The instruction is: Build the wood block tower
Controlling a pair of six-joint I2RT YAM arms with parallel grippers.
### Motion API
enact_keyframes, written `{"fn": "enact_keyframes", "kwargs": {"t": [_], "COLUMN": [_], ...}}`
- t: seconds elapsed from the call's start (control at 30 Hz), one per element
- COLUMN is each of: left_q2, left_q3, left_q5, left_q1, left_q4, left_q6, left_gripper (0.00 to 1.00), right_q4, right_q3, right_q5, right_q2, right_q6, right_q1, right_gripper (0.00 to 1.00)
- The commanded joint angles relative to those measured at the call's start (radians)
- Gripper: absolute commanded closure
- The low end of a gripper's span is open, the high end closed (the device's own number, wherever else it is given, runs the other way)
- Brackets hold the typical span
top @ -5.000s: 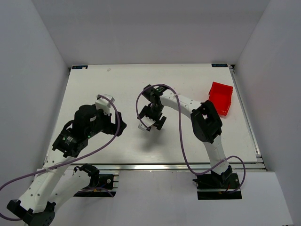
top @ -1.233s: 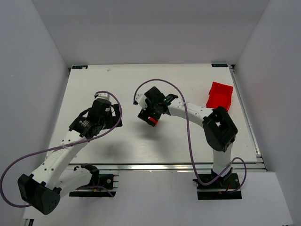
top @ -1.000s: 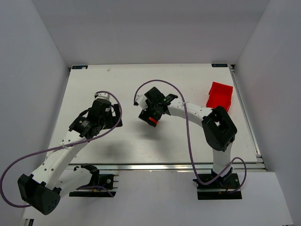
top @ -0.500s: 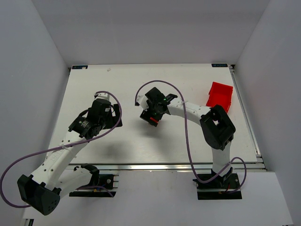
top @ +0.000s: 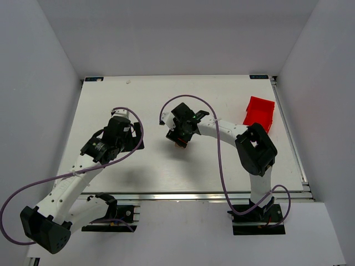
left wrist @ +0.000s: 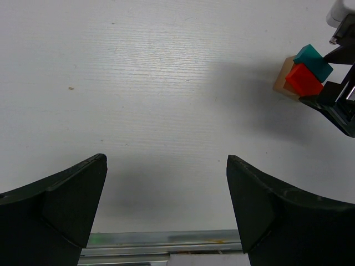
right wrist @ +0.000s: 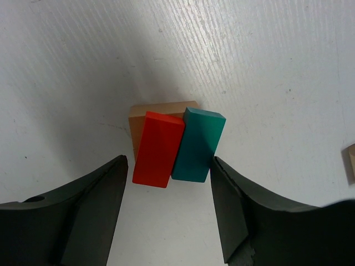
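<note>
Three small pieces are making up the tower (right wrist: 172,141): a tan cube (right wrist: 161,108) is lying flat on the table (right wrist: 266,66), with a red block (right wrist: 158,148) and a teal piece (right wrist: 197,145) sitting side by side on top of it. From above, the right gripper (top: 180,141) is covering nearly all of the tower (top: 180,146), which is standing near the table's middle; only a speck of colour is peeking out. In the left wrist view the tower (left wrist: 301,73) is sitting far off at the upper right, partly cut off by the right gripper's dark fingers (left wrist: 335,108). A tan scrap (right wrist: 350,164) is poking in at the right wrist view's edge, too cropped to identify.

The right arm is reaching from its base, bending at the elbow and stretching left, its gripper (right wrist: 169,219) pointing down at a tilt. Its jaws are standing apart, straddling the red and teal pair, with only slivers of table showing on either side. The left arm is slanting up and right, holding its gripper (left wrist: 166,208) high over bare table with jaws spread wide around nothing. A red bin (top: 259,114) is sitting by the right edge, well apart.
</note>
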Motion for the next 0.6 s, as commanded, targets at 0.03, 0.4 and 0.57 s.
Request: {"fn": "enact_keyframes", "kwargs": {"t": [0.03,0.4,0.57], "left_q2": [-0.024,-0.030,-0.030], "left_q3": [-0.006,-0.006,-0.007], "left_q5": [0.007,0.019,0.024], "left_q1": [0.006,0.006,0.006], "left_q4": [0.017,0.023,0.024], "left_q6": [0.008,0.012,0.015], "left_gripper": [0.02,0.02,0.02], "right_q4": [-0.017,-0.012,-0.008], "right_q3": [0.031,0.027,0.022], "right_q5": [0.013,0.023,0.022], "right_q2": [0.013,0.010,0.005], "right_q6": [-0.005,-0.021,-0.030], "right_q1": [-0.005,-0.006,-0.006], "right_gripper": [0.34,0.43,0.44]}}
